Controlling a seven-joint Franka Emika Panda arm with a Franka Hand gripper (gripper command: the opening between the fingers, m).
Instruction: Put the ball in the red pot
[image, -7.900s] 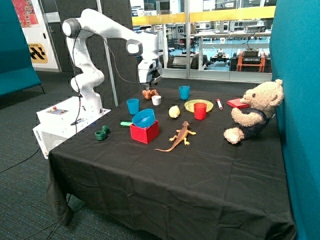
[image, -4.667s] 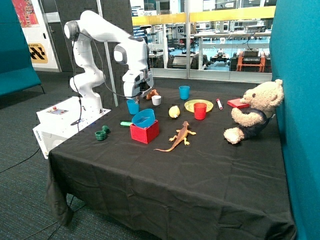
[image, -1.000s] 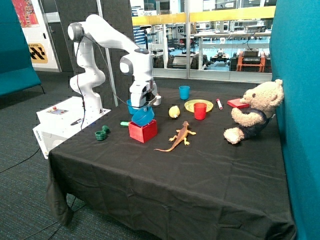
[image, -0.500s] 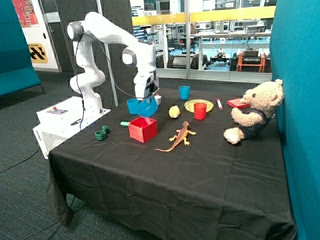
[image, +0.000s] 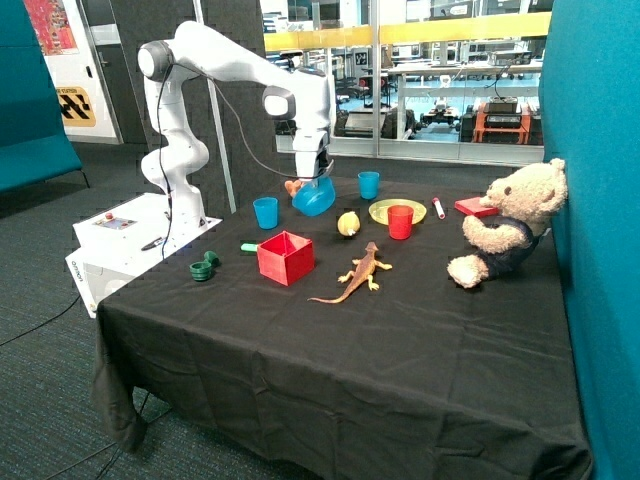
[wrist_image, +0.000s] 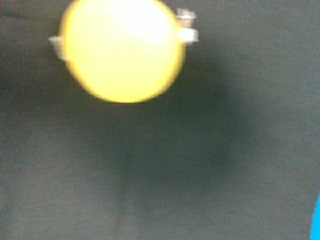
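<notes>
Lifted off the pot (image: 285, 257), the blue bowl (image: 314, 197) now hangs pinched in the gripper (image: 318, 181), which has swung toward the ball (image: 348, 223). Nearest lies the lizard (image: 357, 271); the pot, open and empty, sits at its 9 o'clock. Beyond, the ball rests on the cloth at the pot's 1 o'clock. It looks light, smooth and apt to roll; grip it across its widest middle.

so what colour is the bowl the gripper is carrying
Blue. The bowl hangs from the gripper above the table, clearest in the outside view.
</notes>
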